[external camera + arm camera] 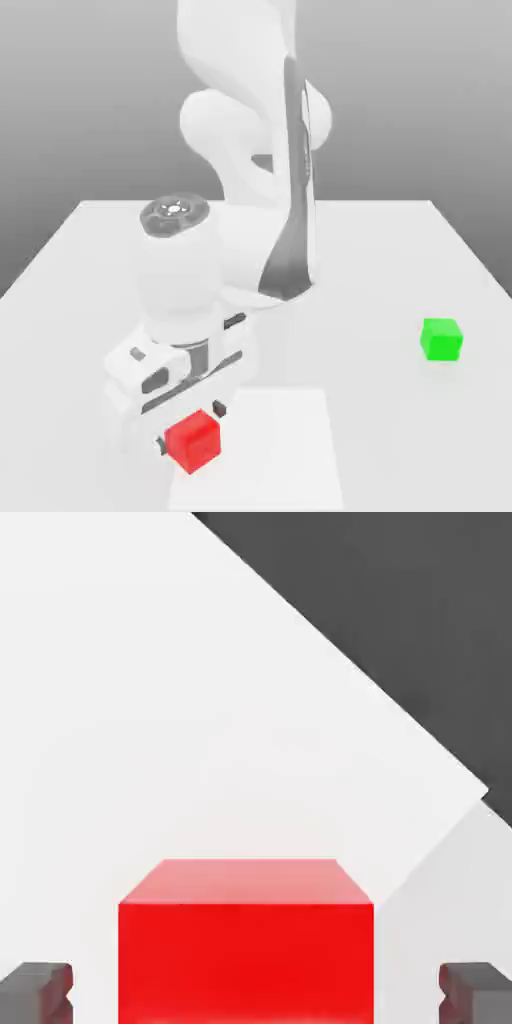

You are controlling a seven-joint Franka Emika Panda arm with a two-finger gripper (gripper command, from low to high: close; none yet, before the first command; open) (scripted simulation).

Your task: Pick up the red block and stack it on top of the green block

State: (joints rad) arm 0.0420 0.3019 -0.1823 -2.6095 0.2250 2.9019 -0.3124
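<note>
Counter [372, 250], one, broad and white: carries the rest.
Arm [285, 180], one, white with grey trim: bent over the counter, hand pointing down, which I judge suits a grasp from above.
Pale rectangle [285, 450], one: marked out on the counter, beside and partly behind the red block in the exterior view.
End effector [190, 427], one: standing wide, a fingertip on either side of the red block, a gap showing at each; I read nothing as held. It is turned in line with the block's faces, I think so that both pads meet flat sides.
Red block [192, 441], one: between the fingertips, towards the exterior view's left.
Green block [441, 340], one: alone at the exterior view's right, well apart, leaving its top free as a seat. I should close squarely before lifting; an uneven pinch could twist the red one.
</note>
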